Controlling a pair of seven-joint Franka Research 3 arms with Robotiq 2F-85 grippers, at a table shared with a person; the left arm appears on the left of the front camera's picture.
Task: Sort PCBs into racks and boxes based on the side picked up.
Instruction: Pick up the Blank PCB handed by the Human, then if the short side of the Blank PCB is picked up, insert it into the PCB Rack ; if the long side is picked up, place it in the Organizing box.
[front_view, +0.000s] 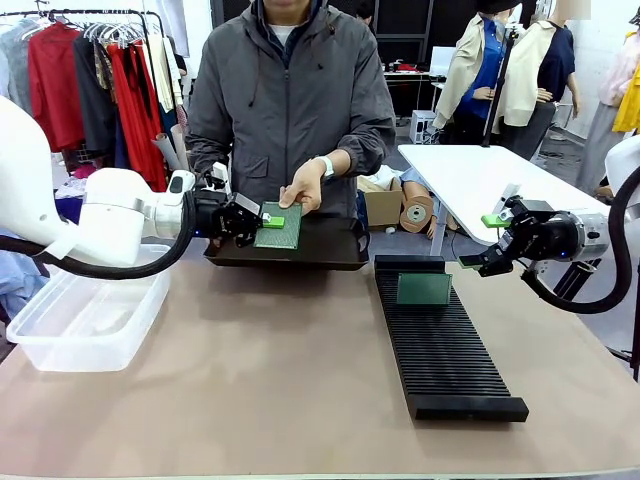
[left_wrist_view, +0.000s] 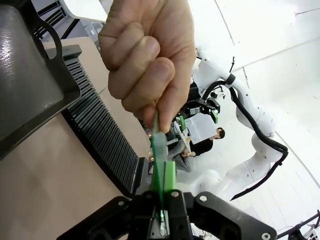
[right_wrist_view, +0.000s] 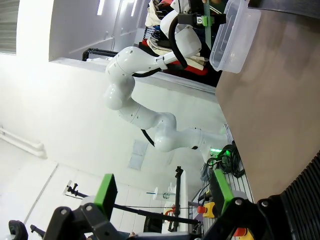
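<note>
— Where is the PCB (front_view: 278, 226) sitting?

— Above the dark tray (front_view: 330, 250), held roughly upright. The person's hand (front_view: 302, 186) is pinching its far edge, and the left gripper (front_view: 266, 221) is clamping the near-left edge.

— Which face is toward the front camera?

— Green, probably; it's hard to judge. The right gripper (front_view: 482, 241) is hanging open by the rack (front_view: 440, 335); the box (front_view: 85, 318) is lying nearer the left arm.
</note>
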